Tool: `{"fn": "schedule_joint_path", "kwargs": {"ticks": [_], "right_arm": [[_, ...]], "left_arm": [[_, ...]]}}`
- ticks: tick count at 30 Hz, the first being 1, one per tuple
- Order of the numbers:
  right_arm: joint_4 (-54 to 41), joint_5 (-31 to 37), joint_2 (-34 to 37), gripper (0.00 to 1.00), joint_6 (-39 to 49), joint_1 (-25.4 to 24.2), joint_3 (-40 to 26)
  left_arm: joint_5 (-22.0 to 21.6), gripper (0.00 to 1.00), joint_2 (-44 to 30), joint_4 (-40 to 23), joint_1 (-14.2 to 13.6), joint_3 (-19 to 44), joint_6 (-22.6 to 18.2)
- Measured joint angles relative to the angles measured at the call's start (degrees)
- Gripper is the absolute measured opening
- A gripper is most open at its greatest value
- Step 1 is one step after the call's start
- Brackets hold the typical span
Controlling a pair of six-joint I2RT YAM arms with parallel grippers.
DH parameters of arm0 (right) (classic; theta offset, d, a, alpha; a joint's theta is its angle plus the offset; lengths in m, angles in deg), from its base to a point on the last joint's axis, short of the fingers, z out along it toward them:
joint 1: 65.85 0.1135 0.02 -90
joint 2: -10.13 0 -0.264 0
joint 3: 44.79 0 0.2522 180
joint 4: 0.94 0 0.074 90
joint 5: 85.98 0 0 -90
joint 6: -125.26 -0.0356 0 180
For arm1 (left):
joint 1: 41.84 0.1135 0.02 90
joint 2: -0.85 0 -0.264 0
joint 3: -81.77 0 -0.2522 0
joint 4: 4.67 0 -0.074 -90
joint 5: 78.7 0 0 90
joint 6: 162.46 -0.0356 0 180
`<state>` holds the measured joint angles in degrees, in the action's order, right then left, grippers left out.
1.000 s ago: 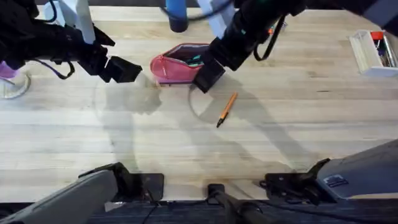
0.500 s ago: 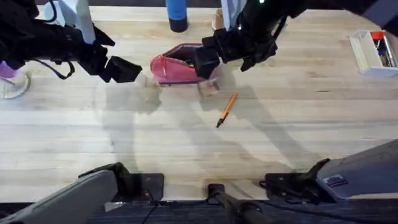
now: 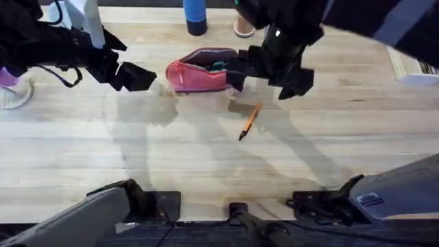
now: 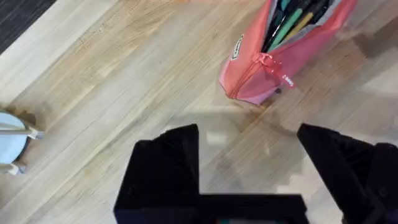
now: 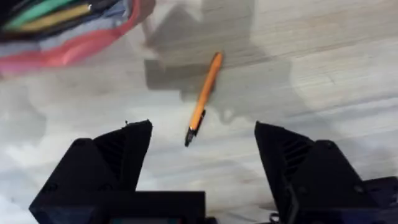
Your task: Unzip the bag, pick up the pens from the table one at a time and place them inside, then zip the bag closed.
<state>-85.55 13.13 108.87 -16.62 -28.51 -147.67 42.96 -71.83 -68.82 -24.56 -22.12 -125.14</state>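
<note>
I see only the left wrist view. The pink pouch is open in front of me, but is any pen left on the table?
Observer: Yes. The orange pen lies on the table, apart from the pouch, on the side toward the arm bases.
Operator: Where is the right gripper?
Observer: The right gripper hangs above that pen with its fingers open; the pen lies between them in the right wrist view.
Operator: Does it hold anything?
Observer: No, nothing is between its fingers but the table and the pen below.
Operator: And my own gripper, seen from above?
Observer: The left gripper is open beside the pouch's zipper end, not touching it.
</note>
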Motion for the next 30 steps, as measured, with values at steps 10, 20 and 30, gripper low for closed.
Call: {"fn": "schedule_joint_path", "kwargs": {"ticks": [10,20,30], "right_arm": [[11.4,0.8,0.0,0.997,-10.9,0.0,13.6],[19.3,1.0,0.0,0.997,-14.7,0.0,19.1],[31.4,1.4,-0.6,0.994,-15.7,0.1,26.7]], "left_arm": [[0.0,0.993,0.0,0.0,0.0,0.0,0.0],[0.0,0.994,0.0,0.0,0.0,0.0,0.0],[0.0,0.994,0.0,0.0,0.0,0.0,0.0]]}}
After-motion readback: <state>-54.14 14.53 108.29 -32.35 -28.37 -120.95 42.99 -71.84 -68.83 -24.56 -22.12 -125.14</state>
